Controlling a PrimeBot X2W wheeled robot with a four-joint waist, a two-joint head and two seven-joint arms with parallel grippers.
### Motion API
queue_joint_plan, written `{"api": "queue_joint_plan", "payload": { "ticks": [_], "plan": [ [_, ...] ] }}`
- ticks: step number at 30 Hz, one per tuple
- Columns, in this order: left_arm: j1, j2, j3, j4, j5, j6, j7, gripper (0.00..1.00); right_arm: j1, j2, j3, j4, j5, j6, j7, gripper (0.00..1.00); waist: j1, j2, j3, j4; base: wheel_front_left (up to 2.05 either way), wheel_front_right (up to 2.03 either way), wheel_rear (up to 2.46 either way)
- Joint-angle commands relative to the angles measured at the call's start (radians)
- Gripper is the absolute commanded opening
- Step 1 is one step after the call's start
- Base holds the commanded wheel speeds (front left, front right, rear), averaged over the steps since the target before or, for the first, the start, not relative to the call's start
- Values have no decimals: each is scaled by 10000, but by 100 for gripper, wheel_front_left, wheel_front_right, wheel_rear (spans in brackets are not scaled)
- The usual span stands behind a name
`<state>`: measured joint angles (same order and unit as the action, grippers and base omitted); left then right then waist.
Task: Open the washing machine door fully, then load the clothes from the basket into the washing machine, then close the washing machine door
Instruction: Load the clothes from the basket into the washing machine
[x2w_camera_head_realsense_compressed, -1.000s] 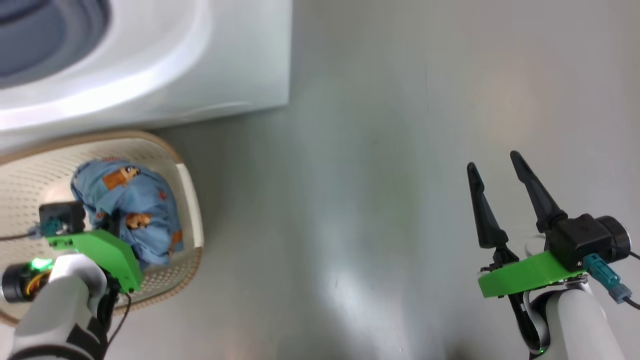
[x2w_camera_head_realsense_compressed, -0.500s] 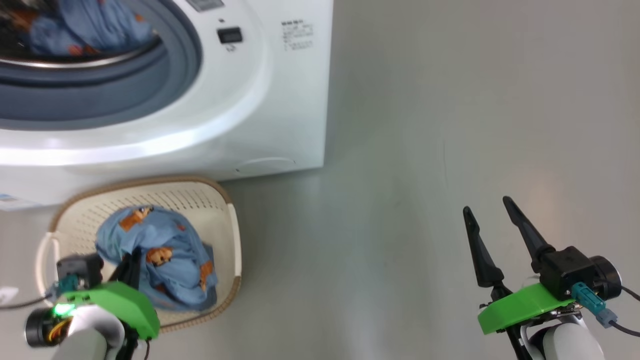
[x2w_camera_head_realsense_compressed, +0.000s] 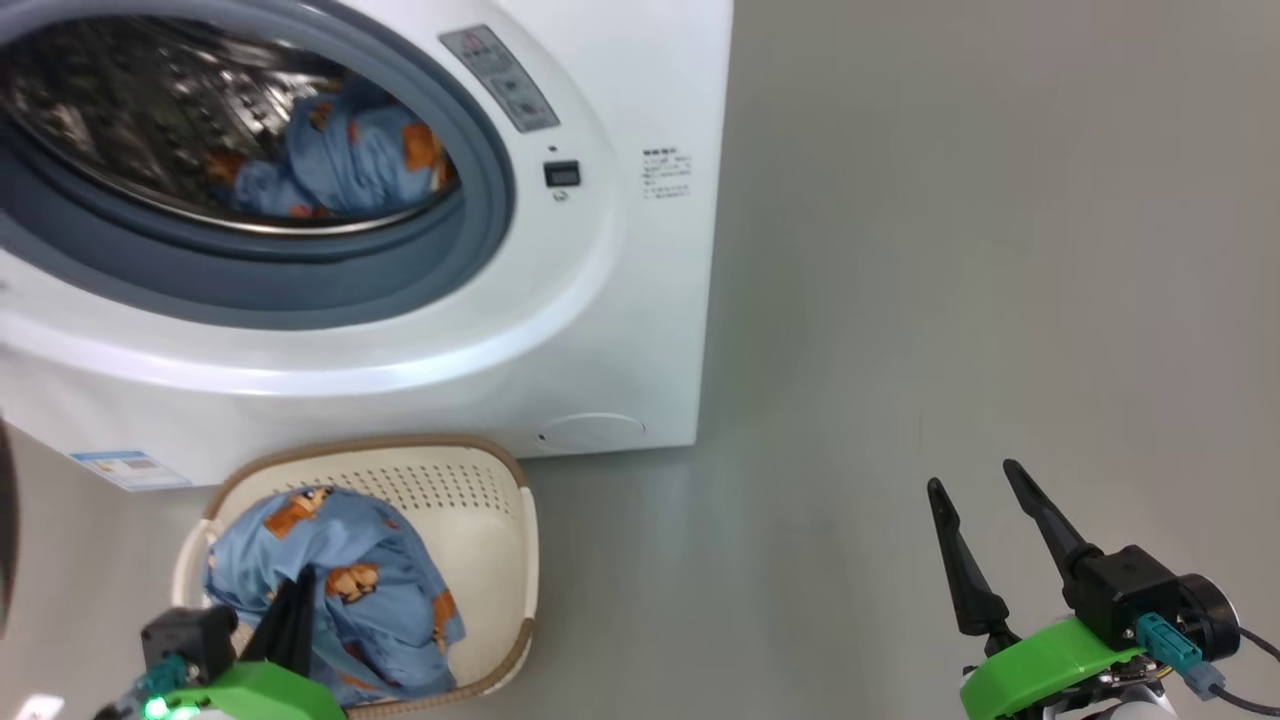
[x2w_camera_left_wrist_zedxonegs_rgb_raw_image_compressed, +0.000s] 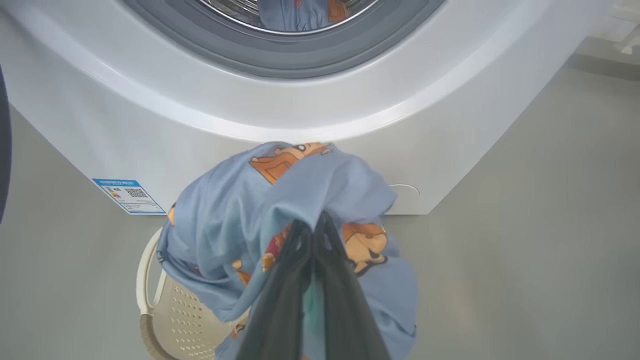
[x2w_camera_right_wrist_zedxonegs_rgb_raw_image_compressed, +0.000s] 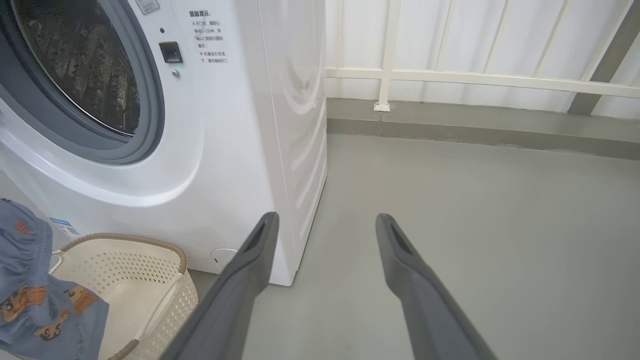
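Note:
The washing machine stands with its drum open, and blue clothes with orange figures lie inside. In front of it sits the cream basket, with more blue printed clothes held above it. My left gripper is shut on that cloth. In the left wrist view its fingers pinch the bunched fabric, which is raised over the basket. My right gripper hangs open over bare floor to the right, its jaws holding nothing. A dark curved sliver of the door shows at the far left.
A blue label and a round cap mark the machine's lower front. Grey floor spreads to the right of the machine. A white railing and wall close off the space behind it.
The head camera has tilted up, bringing the open drum and the clothes in it into view. My left gripper stays shut on the cloth at the basket, and the right stays open.

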<state>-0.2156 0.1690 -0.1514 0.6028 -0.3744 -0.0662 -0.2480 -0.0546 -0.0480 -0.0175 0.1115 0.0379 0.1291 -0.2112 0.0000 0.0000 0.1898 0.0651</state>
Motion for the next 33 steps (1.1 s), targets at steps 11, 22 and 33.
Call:
{"api": "queue_joint_plan", "payload": {
  "ticks": [11,22,33],
  "plan": [
    [1227,-113,938,-1790,374,142,-137,0,450,-22,141,-172,325,16,-12,100,0,0,-1183,595,0,0,0],
    [1924,-492,1359,-2762,612,78,-137,0,624,-22,224,-108,516,16,-72,100,0,0,-1536,711,0,0,0],
    [1646,-768,1966,-3711,703,-143,-137,0,483,-22,278,-210,454,16,-98,100,0,0,-906,522,0,0,0]
  ]
}}
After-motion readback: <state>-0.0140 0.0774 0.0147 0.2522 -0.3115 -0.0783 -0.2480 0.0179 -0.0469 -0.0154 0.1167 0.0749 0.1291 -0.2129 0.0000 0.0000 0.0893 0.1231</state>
